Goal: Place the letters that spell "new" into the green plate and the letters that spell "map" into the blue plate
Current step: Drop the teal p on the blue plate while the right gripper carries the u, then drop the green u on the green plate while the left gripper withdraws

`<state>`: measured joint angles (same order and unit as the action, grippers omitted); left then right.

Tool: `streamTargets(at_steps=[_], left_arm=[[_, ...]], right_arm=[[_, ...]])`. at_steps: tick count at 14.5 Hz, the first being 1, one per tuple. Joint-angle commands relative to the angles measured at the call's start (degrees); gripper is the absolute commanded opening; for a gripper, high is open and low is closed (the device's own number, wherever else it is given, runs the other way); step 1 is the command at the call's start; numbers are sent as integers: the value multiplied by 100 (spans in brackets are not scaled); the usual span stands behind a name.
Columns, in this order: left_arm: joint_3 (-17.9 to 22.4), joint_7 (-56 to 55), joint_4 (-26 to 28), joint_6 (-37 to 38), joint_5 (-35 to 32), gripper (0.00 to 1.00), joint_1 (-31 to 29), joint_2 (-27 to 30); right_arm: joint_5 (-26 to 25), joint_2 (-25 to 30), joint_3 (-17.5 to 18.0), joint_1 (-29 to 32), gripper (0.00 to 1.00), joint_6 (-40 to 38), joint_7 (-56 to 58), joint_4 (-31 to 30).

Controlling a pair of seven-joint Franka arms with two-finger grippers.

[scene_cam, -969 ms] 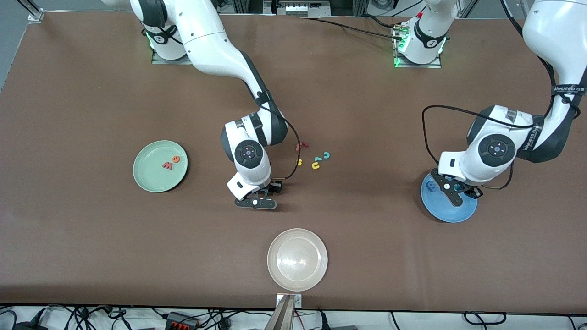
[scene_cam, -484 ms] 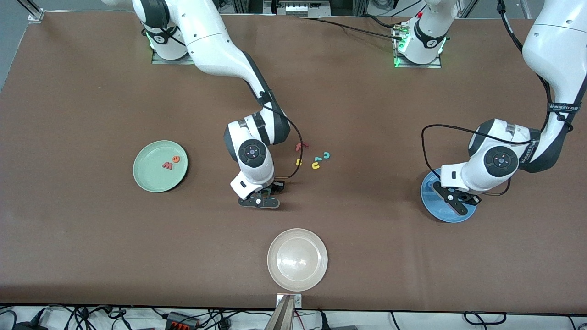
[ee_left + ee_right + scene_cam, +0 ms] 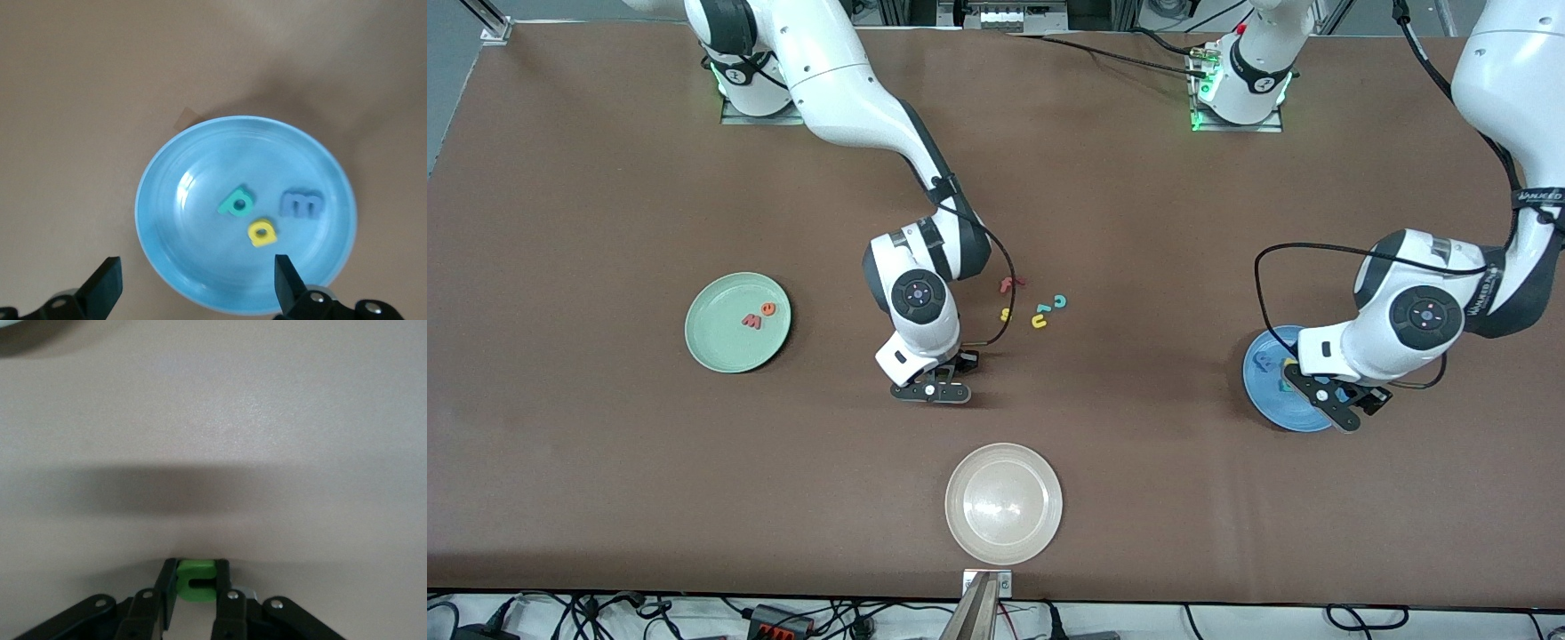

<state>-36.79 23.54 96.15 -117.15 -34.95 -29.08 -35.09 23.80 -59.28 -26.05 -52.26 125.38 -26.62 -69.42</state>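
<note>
The blue plate (image 3: 1270, 402) holds the blue m (image 3: 301, 204), yellow a (image 3: 261, 233) and teal p (image 3: 236, 203). My left gripper (image 3: 1336, 405) hangs open over that plate's rim (image 3: 160, 173), nothing between its fingers. My right gripper (image 3: 930, 391) is down at the table between the green plate (image 3: 711, 351) and the loose letters, shut on the green n (image 3: 198, 580); from the front the hand hides the n. The orange e (image 3: 768, 308) and salmon w (image 3: 751, 321) lie in the green plate.
A beige plate (image 3: 1004, 503) sits near the front edge at mid-table. Loose letters lie beside the right arm's wrist: red f (image 3: 1009, 284), yellow s (image 3: 1007, 314), yellow u (image 3: 1039, 322), teal c (image 3: 1059, 301).
My left gripper opened, let the teal p drop into the blue plate and shifted slightly toward the front edge. My right gripper closed on the green n.
</note>
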Motion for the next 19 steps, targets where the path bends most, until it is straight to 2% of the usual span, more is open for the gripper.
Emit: streamTargets(at_steps=[1, 2, 4, 5, 7, 8, 11, 13, 15, 16, 17, 19], left_arm=[[-249, -383, -936, 1409, 531, 100, 60, 151], [-363, -611, -1375, 2015, 716, 100, 86, 152], [-583, -1112, -1922, 2922, 945, 100, 95, 152], [-680, -1428, -2116, 3283, 1103, 100, 95, 169], [-515, -1912, -2126, 3409, 1402, 100, 331, 676], [-122, -2114, -2126, 3427, 1577, 100, 594, 923], [1450, -2336, -2048, 3392, 3130, 100, 1349, 1652], [2286, -2475, -1724, 3331, 3371, 100, 1894, 2144], [3025, -3359, -979, 2841, 3389, 100, 2614, 2846], [3255, -3625, -514, 2455, 3398, 100, 2835, 3189], [3318, -3558, -5, 1868, 3407, 100, 2864, 3515], [3318, -3531, 543, 1389, 3407, 100, 2943, 3790]], right_arm=[[-51, 135, -23, 119, 5, -451, 104, 131], [-51, 197, -66, 146, 5, -627, 305, 87], [-86, 766, -146, 312, 5, -1240, 683, -463], [-112, 1022, -303, 304, 5, -1444, 946, -763], [-121, 1514, -803, 59, 5, -1621, 1543, -1623], [-121, 1743, -1092, -107, 5, -1587, 1877, -2149], [-113, 2122, -1858, -416, 5, -1560, 3002, -3074], [-104, 2280, -2105, -443, 5, -1543, 3329, -3480], [-104, 2307, -2255, -434, 6, -1420, 3601, -3814], [-104, 2299, -2360, -434, 6, -1350, 3759, -3955], [-104, 2299, -2457, -399, 6, -1280, 3953, -4043], [-104, 2281, -2580, -251, 7, -1270, 4418, -4097]])
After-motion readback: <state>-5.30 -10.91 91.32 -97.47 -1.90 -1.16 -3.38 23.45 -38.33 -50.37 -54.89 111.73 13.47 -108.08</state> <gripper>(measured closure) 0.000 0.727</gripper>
